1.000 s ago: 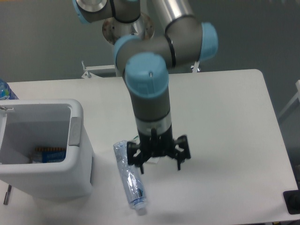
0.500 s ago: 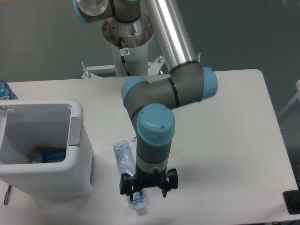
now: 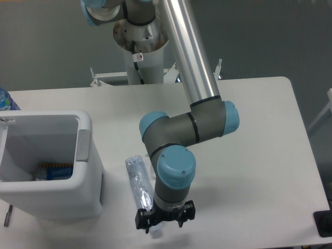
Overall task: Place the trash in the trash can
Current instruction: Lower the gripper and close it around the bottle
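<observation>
The crushed clear bluish bottle (image 3: 137,179) lies on the white table (image 3: 249,155) just right of the trash can, with its cap end toward the front edge. My gripper (image 3: 165,222) is low over that cap end. It is open, with its black fingers (image 3: 141,220) spread to either side of the bottle's lower part, and the cap is partly hidden under it. The trash can (image 3: 85,129) is a white bin at the left with a grey side panel. The crumpled white wrapper is not in view.
Inside the bin lies a blue and orange item (image 3: 54,171). A blue bottle top (image 3: 4,99) shows at the far left edge. A black object (image 3: 324,223) sits at the table's front right corner. The arm's base column (image 3: 141,52) stands behind the table.
My gripper has moved left and toward the front edge, and lower, from beside the bottle's middle to over its cap end. The bottle has not moved.
</observation>
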Controlling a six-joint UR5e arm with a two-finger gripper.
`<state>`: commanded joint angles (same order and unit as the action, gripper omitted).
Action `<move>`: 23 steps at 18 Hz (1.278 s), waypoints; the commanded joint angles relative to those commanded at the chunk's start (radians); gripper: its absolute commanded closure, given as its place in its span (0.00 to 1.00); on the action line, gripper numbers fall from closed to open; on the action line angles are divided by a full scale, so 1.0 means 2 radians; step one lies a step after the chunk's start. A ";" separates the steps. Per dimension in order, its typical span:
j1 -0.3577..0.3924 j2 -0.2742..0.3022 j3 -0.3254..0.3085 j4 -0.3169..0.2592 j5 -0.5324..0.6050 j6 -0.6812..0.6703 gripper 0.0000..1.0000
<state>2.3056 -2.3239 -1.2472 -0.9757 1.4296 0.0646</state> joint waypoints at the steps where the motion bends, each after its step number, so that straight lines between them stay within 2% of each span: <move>1: -0.001 -0.002 -0.001 0.003 0.000 -0.001 0.00; 8: -0.012 -0.014 -0.005 0.017 0.028 -0.001 0.00; 14: -0.017 -0.019 -0.004 0.018 0.031 -0.005 0.01; 23: -0.018 -0.022 -0.005 0.018 0.038 -0.004 0.27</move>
<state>2.2703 -2.3685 -1.2579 -0.9403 1.5063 0.0568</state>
